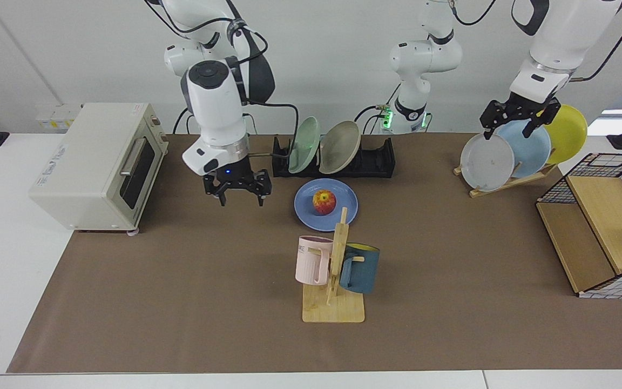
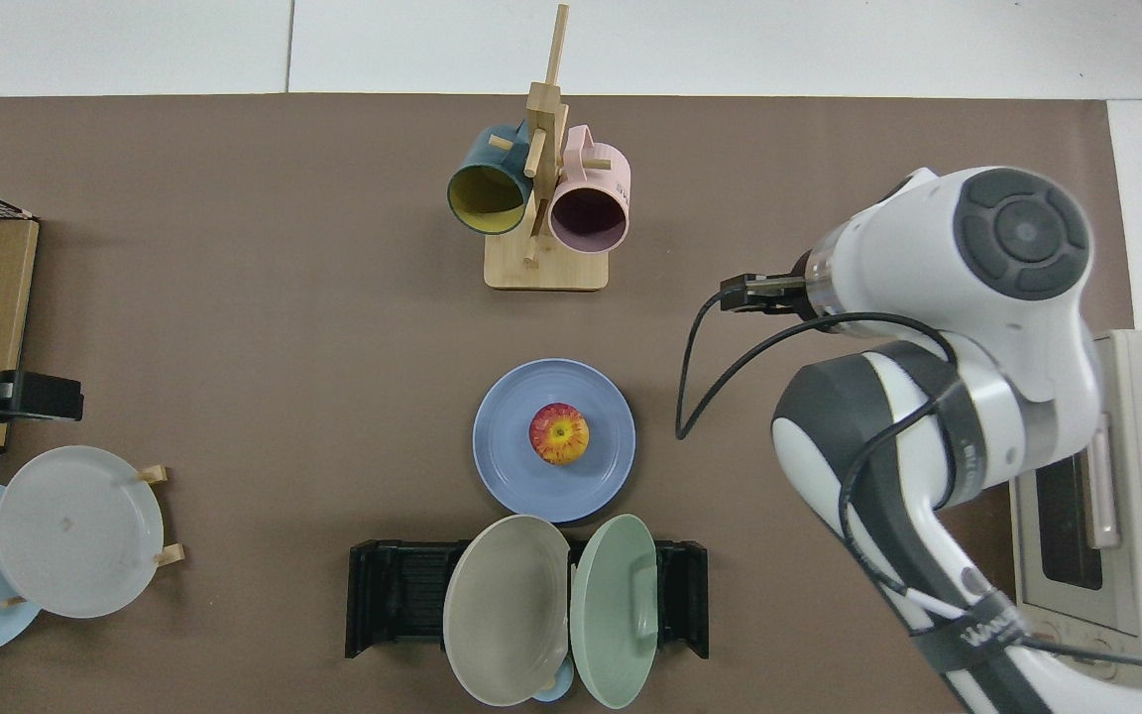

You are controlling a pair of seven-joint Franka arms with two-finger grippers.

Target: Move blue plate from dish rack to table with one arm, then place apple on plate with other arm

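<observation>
The apple (image 1: pixel 324 201) sits loose at the middle of the blue plate (image 1: pixel 326 205), which lies flat on the table (image 1: pixel 181 281) just in front of the dish rack (image 1: pixel 376 159); being round, it could roll off if an arm clips the rim. The right gripper (image 1: pixel 238 190) hangs empty with fingers spread, between the toaster oven (image 1: pixel 95 165) and the plate; the left gripper (image 1: pixel 513 120), also spread and empty, hovers at the wooden plate stand (image 1: pixel 505 181) and could knock its 3 plates. The brown covering is flat, a mug tree (image 1: pixel 335 275) with 2 mugs near the plate; white walls behind.
</observation>
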